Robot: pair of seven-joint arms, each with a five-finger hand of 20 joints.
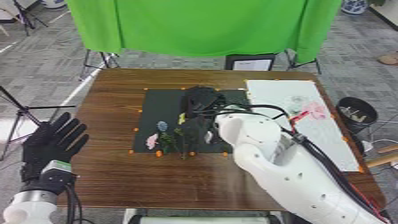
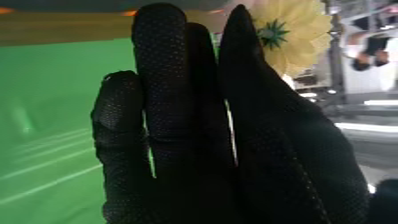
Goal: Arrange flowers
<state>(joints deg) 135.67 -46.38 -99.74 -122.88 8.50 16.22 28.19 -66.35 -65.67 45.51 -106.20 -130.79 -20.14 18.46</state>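
In the head view, the right hand [image 1: 202, 99] is over the upper part of the black mat [image 1: 160, 102]. A yellow flower [image 1: 182, 119] shows just below it, beside a blue flower [image 1: 163, 126], a pink flower [image 1: 151, 141] and green stems [image 1: 178, 140]. In the right wrist view, the right hand [image 2: 169, 120] has straight fingers. The yellow flower [image 2: 306, 32] is beside its fingertips, green underside showing; its stem is hidden, and I cannot tell whether they touch. Fingers spread, the left hand [image 1: 53, 142] is held at the table's left side.
A white board [image 1: 333, 137] lies on the right of the brown table [image 1: 111, 175], with something clear [image 1: 298, 100] and something pink [image 1: 315, 110] on it. The right arm crosses the board's left edge. A black bin [image 1: 357, 111] stands right of the table, and a green cloth [image 1: 209, 25] hangs beyond it.
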